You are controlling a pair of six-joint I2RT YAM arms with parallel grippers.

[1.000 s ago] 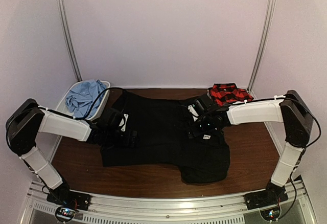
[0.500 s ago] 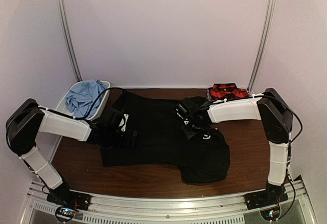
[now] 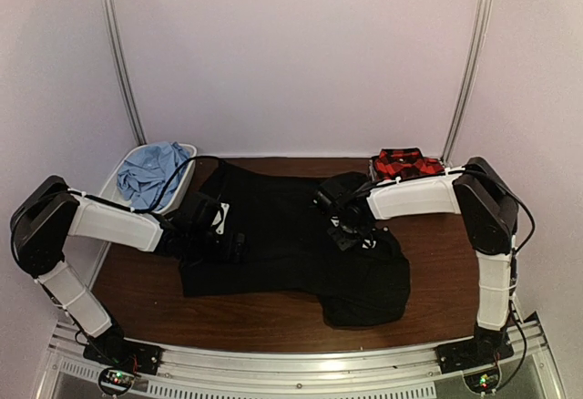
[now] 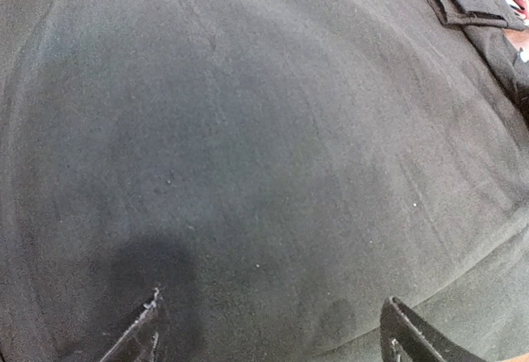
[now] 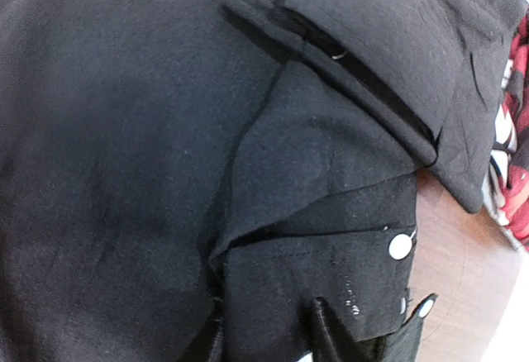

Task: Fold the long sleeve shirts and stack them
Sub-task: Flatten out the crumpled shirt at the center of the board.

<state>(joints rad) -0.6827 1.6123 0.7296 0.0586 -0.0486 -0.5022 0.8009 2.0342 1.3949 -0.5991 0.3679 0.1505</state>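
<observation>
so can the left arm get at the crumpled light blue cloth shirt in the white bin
Probably yes: the light blue shirt lies uncovered in the white bin beside that arm, and the left gripper is open, over the black shirt.

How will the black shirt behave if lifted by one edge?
Probably floppy: the black shirt lies in soft folds and creases, so it should drape and trail rather than hold shape. Likely light, being thin cloth lying flat on the table. Its matte weave looks unlikely to slip from a grip.
</observation>
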